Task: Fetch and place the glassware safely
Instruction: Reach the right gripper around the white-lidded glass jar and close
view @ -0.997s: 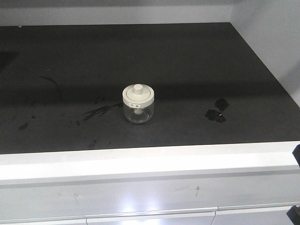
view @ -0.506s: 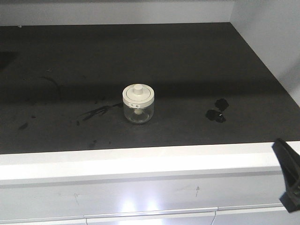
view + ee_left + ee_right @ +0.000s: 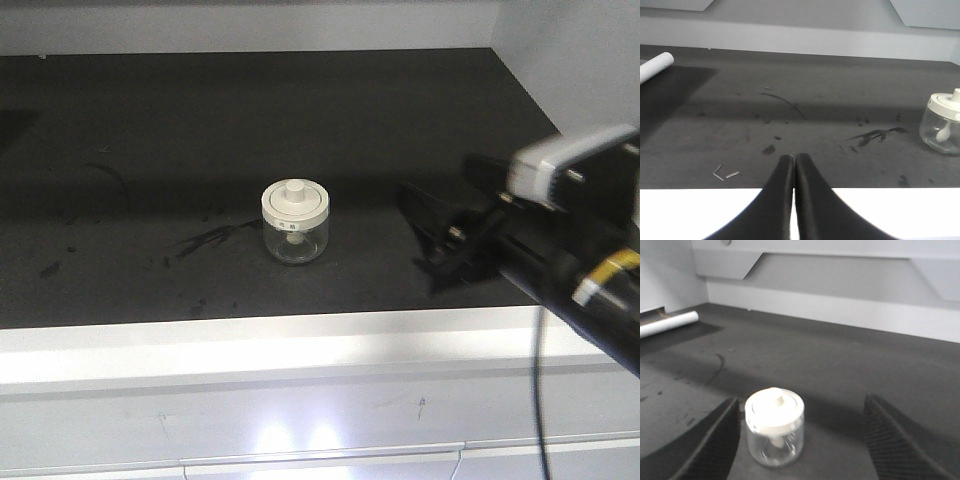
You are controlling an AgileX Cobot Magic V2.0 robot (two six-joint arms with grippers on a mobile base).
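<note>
The glassware, a small clear jar [image 3: 295, 224] with an off-white knobbed lid, stands upright on the dark countertop [image 3: 300, 110]. My right gripper [image 3: 420, 232] is open and empty, low over the counter to the jar's right, with its fingers pointing at the jar. In the right wrist view the jar [image 3: 775, 429] stands ahead of the open gripper [image 3: 800, 399], close to the left finger [image 3: 715, 440] and not touching it. My left gripper [image 3: 793, 156] is shut and empty over the counter's white front edge, with the jar [image 3: 942, 125] far to its right.
A white tube [image 3: 655, 67] lies at the far left of the counter and also shows in the right wrist view [image 3: 667, 322]. Dark smears [image 3: 210, 238] mark the surface left of the jar. A white ledge [image 3: 300, 345] fronts the counter. A wall [image 3: 580, 60] stands on the right.
My right arm has come up from the lower right corner and moved left over the counter towards the jar. The jar has not moved.
</note>
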